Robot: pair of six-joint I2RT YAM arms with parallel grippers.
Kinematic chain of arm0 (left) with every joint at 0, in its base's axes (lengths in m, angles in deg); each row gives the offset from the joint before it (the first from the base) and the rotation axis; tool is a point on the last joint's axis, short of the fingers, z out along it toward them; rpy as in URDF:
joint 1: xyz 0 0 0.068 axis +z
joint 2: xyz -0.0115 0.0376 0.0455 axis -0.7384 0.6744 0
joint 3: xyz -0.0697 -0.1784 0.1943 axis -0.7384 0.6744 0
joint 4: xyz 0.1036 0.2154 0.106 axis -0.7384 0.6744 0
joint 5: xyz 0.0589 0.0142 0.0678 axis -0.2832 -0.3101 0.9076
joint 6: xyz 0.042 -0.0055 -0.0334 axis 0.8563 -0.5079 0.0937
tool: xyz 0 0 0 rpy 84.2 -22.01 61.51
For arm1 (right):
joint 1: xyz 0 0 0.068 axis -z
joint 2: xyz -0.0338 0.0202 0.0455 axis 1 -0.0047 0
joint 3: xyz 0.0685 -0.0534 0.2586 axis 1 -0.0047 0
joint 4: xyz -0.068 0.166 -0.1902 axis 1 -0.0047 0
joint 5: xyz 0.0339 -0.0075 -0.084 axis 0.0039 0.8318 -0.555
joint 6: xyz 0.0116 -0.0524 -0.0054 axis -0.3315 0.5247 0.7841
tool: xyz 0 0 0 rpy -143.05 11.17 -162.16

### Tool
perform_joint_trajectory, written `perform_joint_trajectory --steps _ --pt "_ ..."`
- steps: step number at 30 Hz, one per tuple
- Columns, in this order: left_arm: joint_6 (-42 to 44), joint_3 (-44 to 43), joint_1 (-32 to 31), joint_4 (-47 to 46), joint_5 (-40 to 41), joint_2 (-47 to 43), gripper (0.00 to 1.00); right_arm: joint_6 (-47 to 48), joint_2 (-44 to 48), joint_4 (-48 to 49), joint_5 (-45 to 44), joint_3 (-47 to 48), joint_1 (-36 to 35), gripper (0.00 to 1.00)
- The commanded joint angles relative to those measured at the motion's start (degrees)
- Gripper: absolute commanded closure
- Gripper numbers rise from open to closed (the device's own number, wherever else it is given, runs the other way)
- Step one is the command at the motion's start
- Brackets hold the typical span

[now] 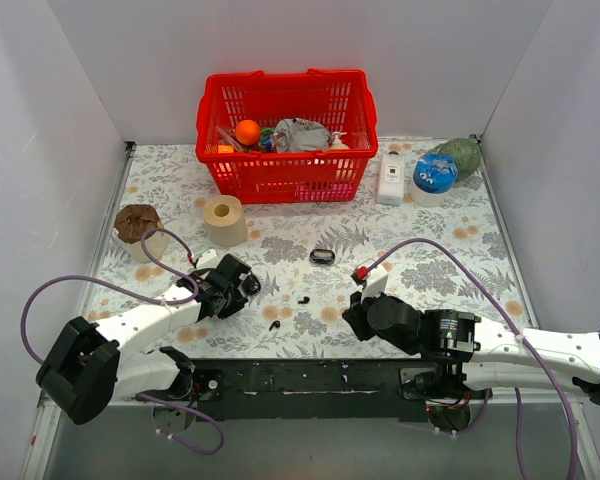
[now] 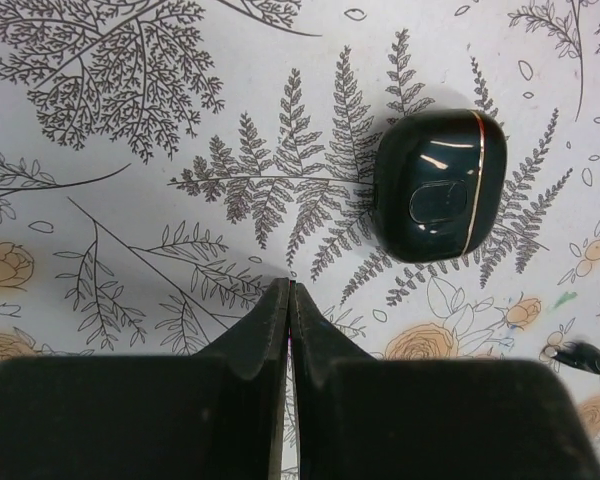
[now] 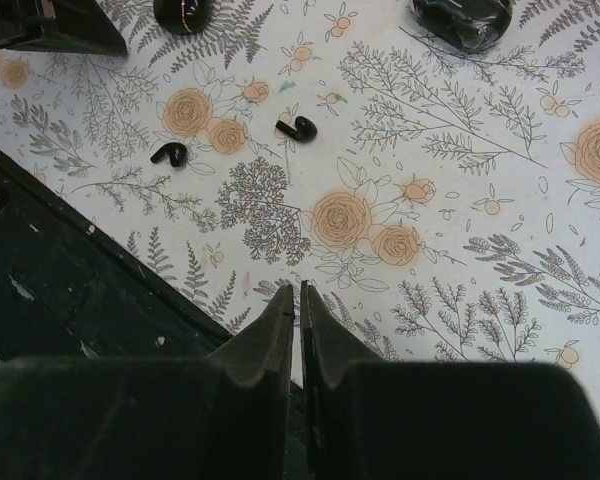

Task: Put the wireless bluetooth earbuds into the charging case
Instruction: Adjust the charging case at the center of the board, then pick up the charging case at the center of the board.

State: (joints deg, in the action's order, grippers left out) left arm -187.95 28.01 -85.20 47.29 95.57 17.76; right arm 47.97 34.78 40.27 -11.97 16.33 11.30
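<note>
The charging case is a closed glossy black oval with a thin gold seam. It lies on the floral cloth, just ahead and right of my left gripper, and it also shows at the top of the right wrist view. The left gripper is shut and empty. The two black earbuds lie loose between the arms. They also show in the right wrist view, and one shows in the left wrist view. My right gripper is shut and empty, raised near the front edge.
A small black glossy object lies mid-table. A red basket of items stands at the back, with a tan tape roll and a brown-topped cup to its left. A white bottle and a blue-lidded tub stand at the right.
</note>
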Motion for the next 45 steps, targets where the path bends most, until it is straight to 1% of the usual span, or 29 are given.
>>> perform_joint_trajectory --steps 1,7,22,26,27,28,29,30,32,33,34,36,37,39,41,44,45 --pt "-1.8 0.7 0.2 -4.4 1.3 1.5 1.0 0.2 0.2 2.5 -0.8 0.5 0.0 0.87" --pt "-1.7 0.7 0.2 -8.0 1.0 5.1 1.0 -0.4 0.5 2.7 -0.2 -0.5 0.0 0.87" --pt "-0.4 -1.2 0.1 -14.5 -1.3 10.7 1.0 -0.4 -0.2 3.2 -0.4 -1.2 0.0 0.87" --pt "0.9 -2.9 0.1 -13.7 -1.3 10.6 1.0 -0.4 -0.5 2.8 -0.5 -0.9 -0.1 0.87" --pt "1.1 -3.5 0.1 -12.8 -1.1 9.9 1.0 -0.3 -0.5 2.1 -0.9 -0.5 0.0 0.87" --pt "1.5 -3.8 0.1 -10.9 -0.7 8.0 0.98 -0.3 -0.4 1.8 -1.0 -0.4 0.0 0.88" --pt "2.3 -4.3 0.1 -9.9 -0.5 6.4 0.91 -0.4 -0.3 1.7 -1.1 -0.3 0.0 0.87" --pt "3.9 -5.0 0.1 -8.8 -0.4 4.9 0.71 -0.2 0.0 1.3 -1.2 -0.1 0.0 0.87" --pt "5.3 -6.2 0.1 -4.7 -0.4 0.3 0.49 0.0 0.4 1.0 -1.4 0.1 0.0 0.87" --pt "7.6 -7.3 0.1 -3.6 -0.6 -1.1 0.33 0.0 0.7 1.0 -1.6 0.1 -0.1 0.87" --pt "8.5 -7.9 0.1 -1.5 -0.8 -2.6 0.27 0.1 0.8 1.0 -1.7 0.0 0.0 0.86" --pt "10.7 -8.2 0.1 -0.2 -1.8 -6.8 0.14 0.5 1.1 1.3 -2.0 -0.1 0.0 0.86" --pt "11.3 -8.2 0.1 -0.1 -2.3 -7.7 0.02 0.8 1.0 1.4 -2.2 -0.3 0.0 0.85" --pt "12.1 -8.4 0.1 -0.3 -2.7 -7.5 0.02 1.0 0.7 1.5 -2.6 -0.4 0.0 0.85" --pt "12.6 -8.7 0.1 -1.3 -2.4 -5.4 0.02 1.2 0.5 1.6 -2.6 0.1 0.0 0.85" --pt "14.2 -9.7 0.1 -3.7 -1.7 0.7 0.02 1.3 -0.2 1.0 -2.3 0.9 0.0 0.85" --pt "14.8 -10.4 0.1 -4.2 -0.5 3.9 0.02 1.2 -0.3 0.9 -2.1 1.0 0.0 0.85"
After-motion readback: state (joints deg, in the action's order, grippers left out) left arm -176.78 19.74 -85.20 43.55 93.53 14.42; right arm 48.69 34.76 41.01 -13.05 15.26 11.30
